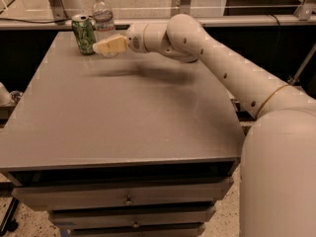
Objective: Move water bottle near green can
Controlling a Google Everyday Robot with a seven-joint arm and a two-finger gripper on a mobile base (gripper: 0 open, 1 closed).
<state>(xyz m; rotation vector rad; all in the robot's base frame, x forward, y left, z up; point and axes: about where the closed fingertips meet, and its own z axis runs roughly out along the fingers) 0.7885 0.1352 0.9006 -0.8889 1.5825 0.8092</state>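
The water bottle (102,17), clear with a white cap and a banded label, stands upright at the far left of the grey table (148,117). The green can (84,33) stands just to its left, almost touching. My gripper (109,46) is at the bottle's base, right of the can, and covers the bottle's lower part. My cream arm (222,63) reaches in from the right across the table's far edge.
Drawers (128,199) sit under the table's front edge. A rail and glass panel (163,4) run behind the table. A pale object (4,95) lies off the table's left side.
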